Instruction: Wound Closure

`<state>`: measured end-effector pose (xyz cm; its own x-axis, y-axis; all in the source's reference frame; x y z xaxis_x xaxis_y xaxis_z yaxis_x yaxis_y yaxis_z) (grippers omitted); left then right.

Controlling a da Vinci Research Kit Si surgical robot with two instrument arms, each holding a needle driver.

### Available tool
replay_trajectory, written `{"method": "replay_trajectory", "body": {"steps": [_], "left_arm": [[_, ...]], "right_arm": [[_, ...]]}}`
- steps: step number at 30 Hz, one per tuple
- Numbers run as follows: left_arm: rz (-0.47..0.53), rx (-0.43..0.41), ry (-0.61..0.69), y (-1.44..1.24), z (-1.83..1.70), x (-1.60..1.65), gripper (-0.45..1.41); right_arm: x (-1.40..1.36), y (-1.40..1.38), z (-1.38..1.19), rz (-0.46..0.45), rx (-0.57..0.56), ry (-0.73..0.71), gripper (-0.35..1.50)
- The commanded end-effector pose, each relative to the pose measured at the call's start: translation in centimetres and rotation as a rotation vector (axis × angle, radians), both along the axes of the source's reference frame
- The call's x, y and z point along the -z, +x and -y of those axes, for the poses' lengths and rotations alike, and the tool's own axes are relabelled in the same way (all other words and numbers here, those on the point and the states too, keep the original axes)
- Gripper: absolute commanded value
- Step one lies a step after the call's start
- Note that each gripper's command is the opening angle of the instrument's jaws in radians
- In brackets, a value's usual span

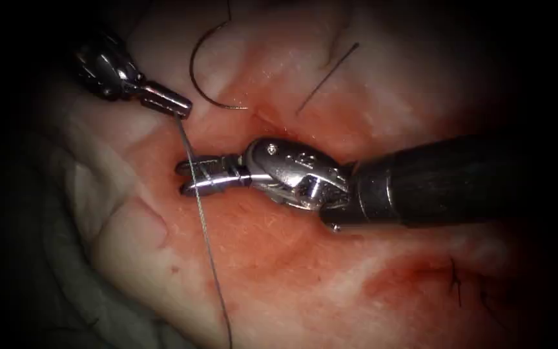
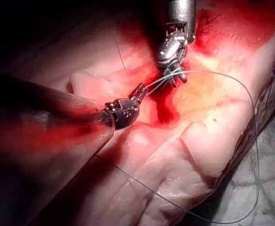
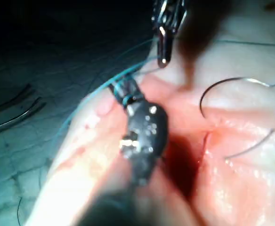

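Observation:
My left tool (image 1: 179, 106) reaches in from the upper left, its jaws shut on the thread (image 1: 205, 226). From that grip the thread runs down across the tissue (image 1: 163, 271) to the lower edge. My right tool (image 1: 192, 176) comes in from the right over the cut (image 1: 272, 123). Its jaws stand slightly open, and the thread crosses over both of them. The curved needle (image 1: 193, 68) lies on the tissue left of the cut, held by neither tool. One of its ends rests by the cut's upper end. In the left wrist view the thread (image 2: 250, 103) arcs away from the right tool (image 2: 175, 75).
A short cut end of thread (image 1: 327, 77) lies on the tissue at the upper right. Dark stitches (image 1: 456, 281) sit at the lower right, and red fluid (image 1: 395, 278) stains the tissue around them. Spare thread pieces (image 3: 15, 110) lie on the cloth beside the tissue.

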<state>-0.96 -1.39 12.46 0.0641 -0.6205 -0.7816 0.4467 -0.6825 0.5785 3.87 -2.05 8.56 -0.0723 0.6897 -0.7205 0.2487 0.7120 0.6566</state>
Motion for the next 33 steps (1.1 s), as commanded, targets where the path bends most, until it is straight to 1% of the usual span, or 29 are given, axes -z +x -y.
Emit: {"method": "replay_trajectory", "body": {"steps": [1, 8, 16, 19, 22, 24, 26, 28, 30, 32, 33], "left_arm": [[0.004, -0.004, 0.002, -0.05, 0.04, -0.05, -0.45], [0.009, -0.011, -0.003, -0.06, 0.14, -0.05, -0.45], [0.013, -0.021, -0.011, -0.03, 0.24, -0.09, -0.45], [0.009, -0.021, -0.013, -0.07, 0.25, -0.11, -0.45], [-0.021, -0.017, -0.026, -0.15, 0.27, -0.17, -0.45], [-0.03, -0.012, -0.033, -0.21, 0.29, -0.22, -0.45], [-0.039, -0.008, -0.033, -0.26, 0.31, -0.28, -0.45], [-0.049, -0.003, -0.034, -0.32, 0.33, -0.34, -0.45], [-0.061, 0.004, -0.029, -0.39, 0.34, -0.39, -0.45], [-0.065, 0.008, -0.032, -0.45, 0.36, -0.42, -0.45], [-0.067, 0.011, -0.033, -0.48, 0.37, -0.43, -0.45]], "right_arm": [[-0.03, 0.03, 0.01, -0.009, -0.006, 0.01, 0.04], [0.05, -0.03, -0.08, -0.057, -0.043, 0.035, 0.0], [0.1, -0.13, -0.14, -0.069, -0.066, 0.049, -0.01], [0.11, -0.14, -0.14, -0.085, -0.075, 0.052, -0.01], [0.14, -0.16, -0.13, -0.095, -0.083, 0.063, -0.01], [0.17, -0.2, -0.11, -0.098, -0.092, 0.074, 0.02], [0.18, -0.22, -0.1, -0.093, -0.1, 0.078, 0.1], [0.19, -0.25, -0.09, -0.083, -0.112, 0.082, 0.26], [0.2, -0.27, -0.09, -0.075, -0.125, 0.085, 0.47], [0.2, -0.28, -0.1, -0.063, -0.141, 0.089, 0.64], [0.2, -0.29, -0.1, -0.054, -0.155, 0.092, 0.78]]}}
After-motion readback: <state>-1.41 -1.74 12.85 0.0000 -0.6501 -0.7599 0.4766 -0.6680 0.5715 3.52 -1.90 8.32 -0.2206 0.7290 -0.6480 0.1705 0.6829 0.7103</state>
